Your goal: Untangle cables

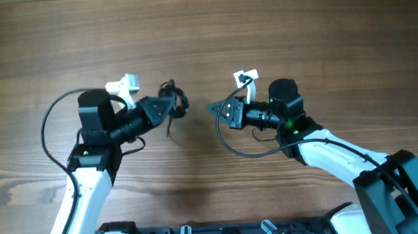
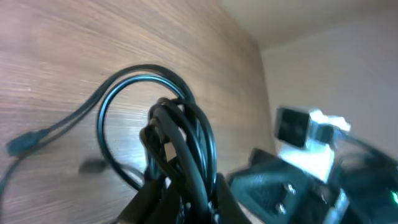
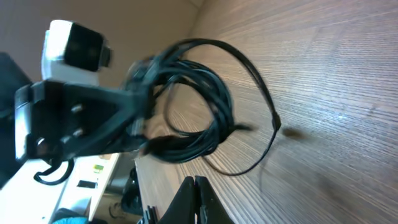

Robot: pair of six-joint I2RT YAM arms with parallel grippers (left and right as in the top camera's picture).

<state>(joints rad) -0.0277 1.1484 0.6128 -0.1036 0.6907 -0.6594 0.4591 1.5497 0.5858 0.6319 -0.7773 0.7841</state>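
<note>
Left pincer (image 1: 167,105) grips the cables (image 2: 186,143); we see their loops in all 3 views. Right pincer (image 3: 194,196) is clenched, empty; plug tips blur.

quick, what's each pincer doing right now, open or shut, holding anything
Left pincer: shut on the bunched cables.
Right pincer: shut, holding nothing.

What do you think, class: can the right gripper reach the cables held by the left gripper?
Probably yes. The cables hang bunched in the left gripper, and the right gripper points at them with nothing between. It is shut, so it must open first.
</note>
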